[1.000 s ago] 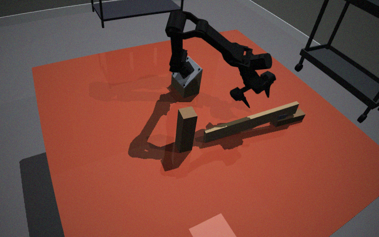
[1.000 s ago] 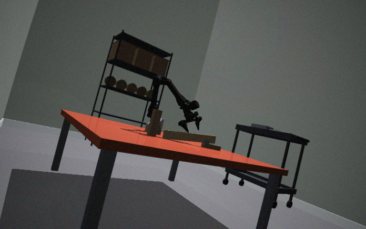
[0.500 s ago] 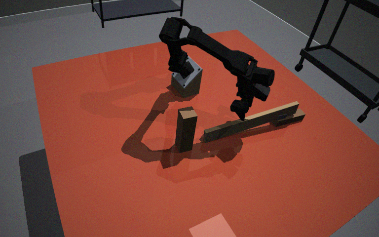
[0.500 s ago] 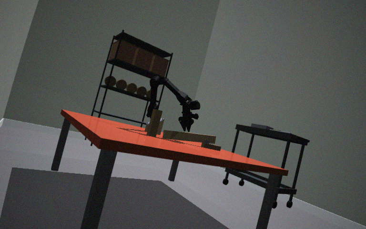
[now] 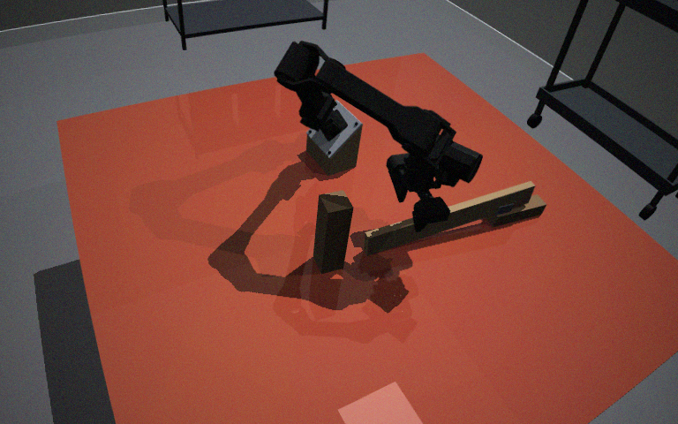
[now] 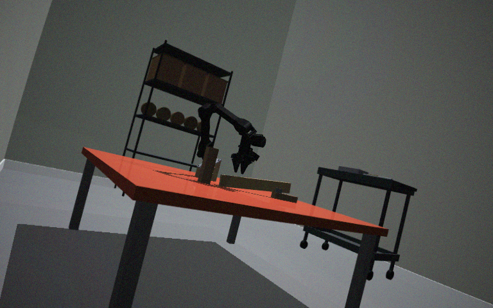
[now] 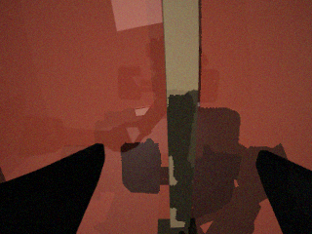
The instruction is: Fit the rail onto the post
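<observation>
Wooden rail (image 5: 452, 218) lies slanted on the red tabletop (image 5: 149, 209), its near end down just beside the post (image 5: 332, 230), apart from it, its far end in the bracket (image 5: 507, 208) on the footboard block (image 5: 531, 207). Above the rail's near part, the gripper (image 5: 428, 212) hovers, fingers spread wide, holding nothing. Grasping, lifting, seating on the pegs and releasing all remain.
</observation>
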`<state>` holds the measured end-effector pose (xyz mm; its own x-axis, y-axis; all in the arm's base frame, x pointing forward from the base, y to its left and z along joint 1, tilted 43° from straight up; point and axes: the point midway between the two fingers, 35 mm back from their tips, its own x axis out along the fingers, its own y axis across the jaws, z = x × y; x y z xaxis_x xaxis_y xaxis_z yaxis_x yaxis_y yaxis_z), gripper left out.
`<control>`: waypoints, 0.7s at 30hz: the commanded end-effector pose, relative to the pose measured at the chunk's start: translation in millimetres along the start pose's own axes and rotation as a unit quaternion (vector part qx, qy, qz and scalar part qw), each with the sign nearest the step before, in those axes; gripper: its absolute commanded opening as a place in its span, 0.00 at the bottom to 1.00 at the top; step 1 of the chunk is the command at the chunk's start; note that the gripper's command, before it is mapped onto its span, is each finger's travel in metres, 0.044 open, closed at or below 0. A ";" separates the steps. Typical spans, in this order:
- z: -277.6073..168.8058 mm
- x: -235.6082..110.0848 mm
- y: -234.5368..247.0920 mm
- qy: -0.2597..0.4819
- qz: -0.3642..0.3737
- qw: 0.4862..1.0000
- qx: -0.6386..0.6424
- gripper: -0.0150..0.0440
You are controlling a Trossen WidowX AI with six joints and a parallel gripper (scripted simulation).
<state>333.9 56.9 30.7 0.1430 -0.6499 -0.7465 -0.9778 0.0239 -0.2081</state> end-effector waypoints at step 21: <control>-8.6 21.8 -4.2 0.008 0.008 0.999 -0.040 1.00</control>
<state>339.8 41.2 25.2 0.1288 -0.6589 -0.7412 -0.9885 -0.0254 -0.1492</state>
